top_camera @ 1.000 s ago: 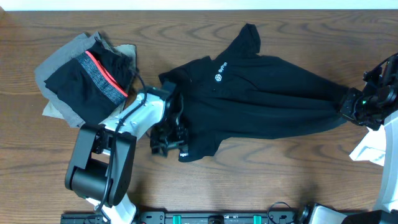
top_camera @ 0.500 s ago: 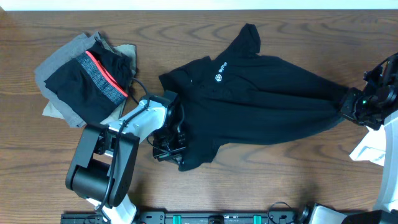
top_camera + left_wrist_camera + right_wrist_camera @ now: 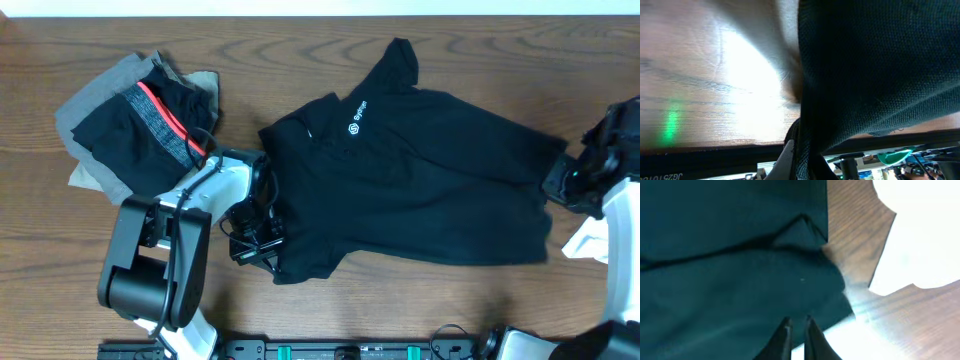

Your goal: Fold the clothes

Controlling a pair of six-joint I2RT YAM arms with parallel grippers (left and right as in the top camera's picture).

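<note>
A large black T-shirt (image 3: 420, 170) with a small white logo lies spread across the middle of the wooden table (image 3: 450, 300). My left gripper (image 3: 255, 243) is shut on its lower left edge. In the left wrist view the dark fabric (image 3: 880, 65) runs down between the fingers of that gripper (image 3: 802, 160). My right gripper (image 3: 562, 182) sits at the shirt's right edge. In the right wrist view its tips (image 3: 797, 322) stand almost together over the black cloth (image 3: 730, 270), with nothing between them.
A pile of other clothes (image 3: 140, 130), grey, tan and black with a red band, sits at the far left, close behind the left arm. A white piece (image 3: 590, 240) lies at the right edge by the right arm, also in the right wrist view (image 3: 920, 230).
My left gripper shut on the shirt's lower left edge and drew it left and toward the front. The shirt's bunched right end left the right gripper and now lies spread flat.
</note>
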